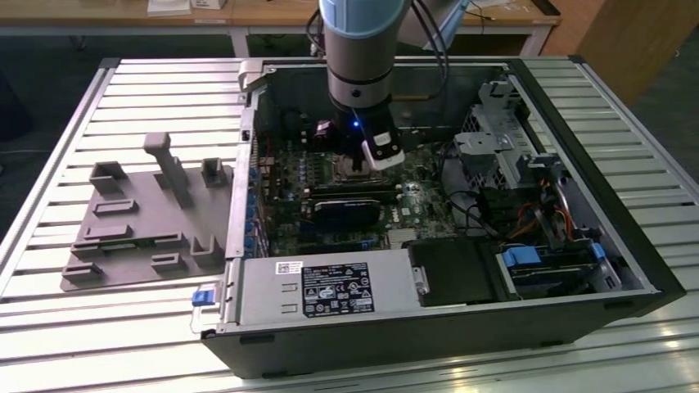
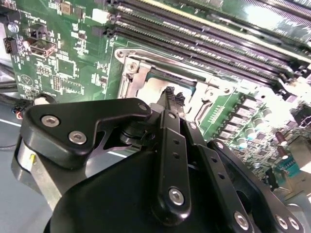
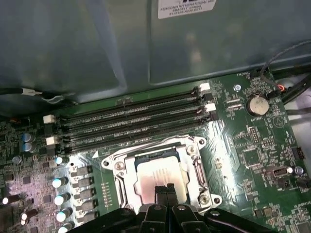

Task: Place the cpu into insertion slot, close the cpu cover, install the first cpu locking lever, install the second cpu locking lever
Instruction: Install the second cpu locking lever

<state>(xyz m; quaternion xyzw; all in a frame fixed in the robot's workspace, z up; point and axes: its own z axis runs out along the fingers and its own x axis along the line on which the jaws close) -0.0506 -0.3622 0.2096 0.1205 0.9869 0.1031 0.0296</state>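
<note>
The claw (image 3: 166,188) is sitting nearest the lens in both wrist views, its fingertips (image 3: 161,190) pressed together and gripping nothing. Just past them the cpu (image 3: 160,175) is lying flat in the insertion slot (image 3: 127,160), with the cpu cover (image 3: 198,162) apparently framing it. Pressing gently and squarely would likely suit this step. The memory slots (image 3: 136,121) are running beyond.

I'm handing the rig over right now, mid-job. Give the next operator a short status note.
Gripper: fingertips together, holding nothing, just over the cpu.
Cpu: lies flat in the insertion slot, beside the memory slots.
Cpu cover: its frame lies around the chip in both wrist views; whether it is fully down, cannot tell.
Done: cpu placed.
Left: both locking levers, not visibly latched.
</note>
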